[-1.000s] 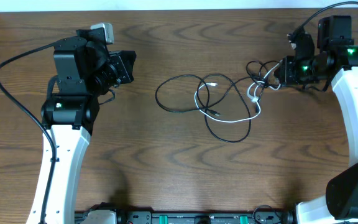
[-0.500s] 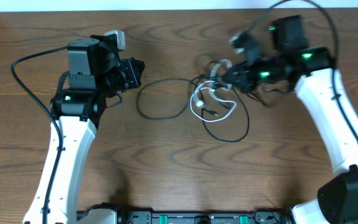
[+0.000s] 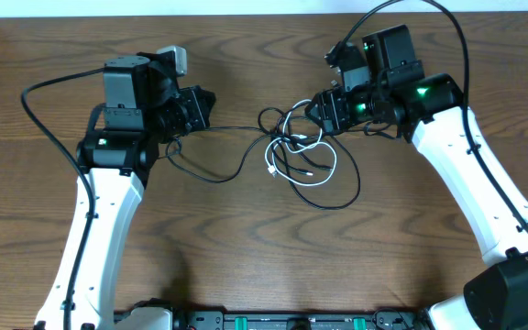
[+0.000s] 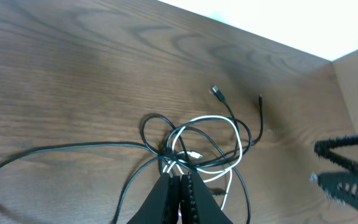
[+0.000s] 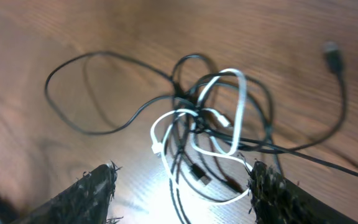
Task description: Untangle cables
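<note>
The cables [image 3: 302, 156] lie in a loose knot at the middle of the bench [image 3: 246, 266], between the two arms. A white cable [image 4: 209, 118] is looped through several thin black ones, and one black strand [image 3: 236, 128] runs out leftward, nearly straight. They look light, limp and thin, so they should slide and drag their neighbours along rather than hold any shape. A pull on one strand would likely tighten the crossings as readily as free them. The best hold seems to be a free outer loop or near a plug [image 4: 216, 91], away from the dense centre, where the small connectors might snag. The left end effector [image 4: 179, 183] is closed tight, but holding nothing, with that black strand clear of its fingers. The right end effector [image 5: 182, 168] hangs over the knot with its jaws spread wide and gripping nothing.
</note>
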